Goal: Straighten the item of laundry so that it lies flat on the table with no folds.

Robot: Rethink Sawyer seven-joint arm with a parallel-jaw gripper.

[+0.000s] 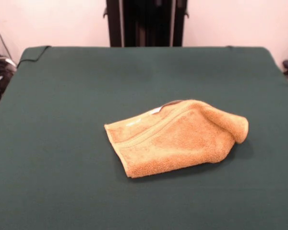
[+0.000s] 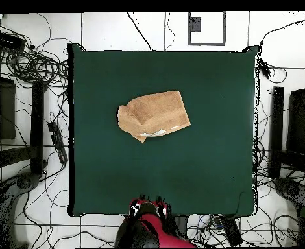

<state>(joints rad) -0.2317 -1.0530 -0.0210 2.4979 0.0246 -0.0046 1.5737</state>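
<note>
I see the towel (image 1: pixel 175 137) folded over on the table (image 1: pixel 62 120), well away from the claw (image 2: pixel 148 209); I can't tell its grip

No readable text.
The white label (image 1: pixel 155 110) on the towel (image 1: pixel 175 139) is too small to read.

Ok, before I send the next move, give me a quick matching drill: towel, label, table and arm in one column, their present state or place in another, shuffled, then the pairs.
Things:
1. towel
2. label
3. table
4. arm

States or places:
A. drawn back at the table's edge by the base, off the towel
B. covered in dark green cloth
C. folded over on itself, one end bulging up
D. small and white, at the towel's far edge in the front view

Pairs: 1-C, 2-D, 3-B, 4-A
</note>
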